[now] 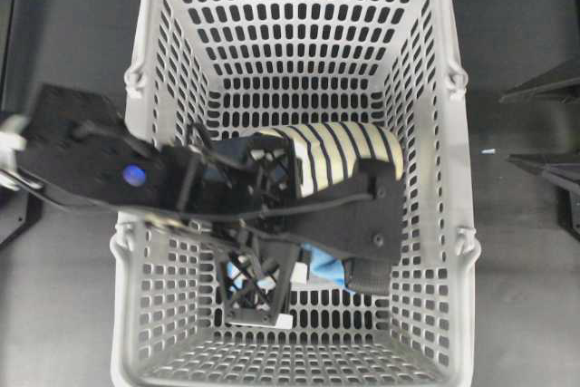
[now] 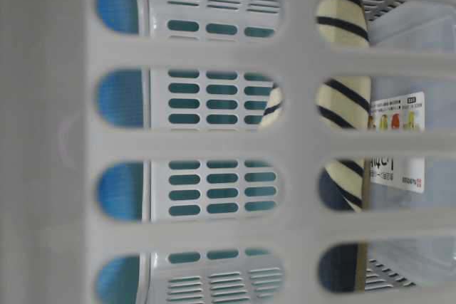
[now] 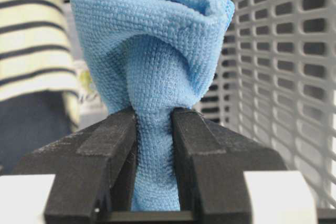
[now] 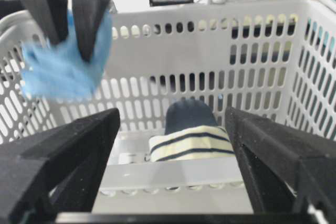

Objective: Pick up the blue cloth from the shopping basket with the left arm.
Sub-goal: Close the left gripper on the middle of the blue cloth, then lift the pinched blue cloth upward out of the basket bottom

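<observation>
fingers (image 3: 113, 150) of the left gripper (image 3: 153, 145) pinch the blue cloth (image 3: 152, 51) at its narrow waist, so its long axis runs straight out from the jaws and its folded bulk fans beyond them. cloth and claw hang inside the shopping basket (image 1: 435, 224), beside the striped fabric roll (image 1: 340, 153). the right gripper (image 4: 173, 150) stands spread wide, facing that roll.

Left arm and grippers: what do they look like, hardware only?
The left arm is flat matte-black plates with exposed black cables, a small blue light and a white clip at its outer end. The left gripper has blocky black fingers above white blocks, and a lattice frame seen from overhead. The right gripper has broad, black, rough-textured fingers.
</observation>
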Tool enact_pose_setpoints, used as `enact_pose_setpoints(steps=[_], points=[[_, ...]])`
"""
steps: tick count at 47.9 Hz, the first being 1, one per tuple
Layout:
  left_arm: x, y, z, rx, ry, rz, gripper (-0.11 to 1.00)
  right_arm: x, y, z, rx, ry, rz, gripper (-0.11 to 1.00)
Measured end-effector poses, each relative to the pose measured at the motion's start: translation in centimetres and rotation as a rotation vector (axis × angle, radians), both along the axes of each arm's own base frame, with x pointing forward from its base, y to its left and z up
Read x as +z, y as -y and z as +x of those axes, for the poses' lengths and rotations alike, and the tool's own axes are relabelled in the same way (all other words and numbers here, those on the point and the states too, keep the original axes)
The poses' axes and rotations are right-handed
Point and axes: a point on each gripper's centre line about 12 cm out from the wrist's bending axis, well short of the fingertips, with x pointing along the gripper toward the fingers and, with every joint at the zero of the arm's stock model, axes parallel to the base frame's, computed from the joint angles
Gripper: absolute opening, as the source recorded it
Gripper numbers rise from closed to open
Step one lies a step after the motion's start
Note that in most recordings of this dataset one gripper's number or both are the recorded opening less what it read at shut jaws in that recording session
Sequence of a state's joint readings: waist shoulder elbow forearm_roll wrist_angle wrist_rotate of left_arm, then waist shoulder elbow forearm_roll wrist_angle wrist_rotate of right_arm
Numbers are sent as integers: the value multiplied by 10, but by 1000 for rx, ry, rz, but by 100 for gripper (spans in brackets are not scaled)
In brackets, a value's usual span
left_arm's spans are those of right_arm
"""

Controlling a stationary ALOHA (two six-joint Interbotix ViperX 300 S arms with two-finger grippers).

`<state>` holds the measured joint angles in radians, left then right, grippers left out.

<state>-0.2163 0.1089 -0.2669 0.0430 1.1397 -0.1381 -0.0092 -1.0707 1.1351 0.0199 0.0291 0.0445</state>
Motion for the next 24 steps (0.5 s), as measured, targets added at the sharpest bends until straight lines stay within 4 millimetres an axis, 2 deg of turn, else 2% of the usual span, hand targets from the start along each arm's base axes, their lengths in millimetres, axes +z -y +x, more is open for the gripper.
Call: enact_pose_setpoints(steps=[5,9,24], points=[[25,-1,-3,-1,15,-1,18,-1,0,0,0,-3,0,78],[35,-2,-4,-4,31,0,18,-2,0,0,0,-5,0,78],[36,-9,-3,13,32,-1,18,-2,0,0,-2,-3,0,78]])
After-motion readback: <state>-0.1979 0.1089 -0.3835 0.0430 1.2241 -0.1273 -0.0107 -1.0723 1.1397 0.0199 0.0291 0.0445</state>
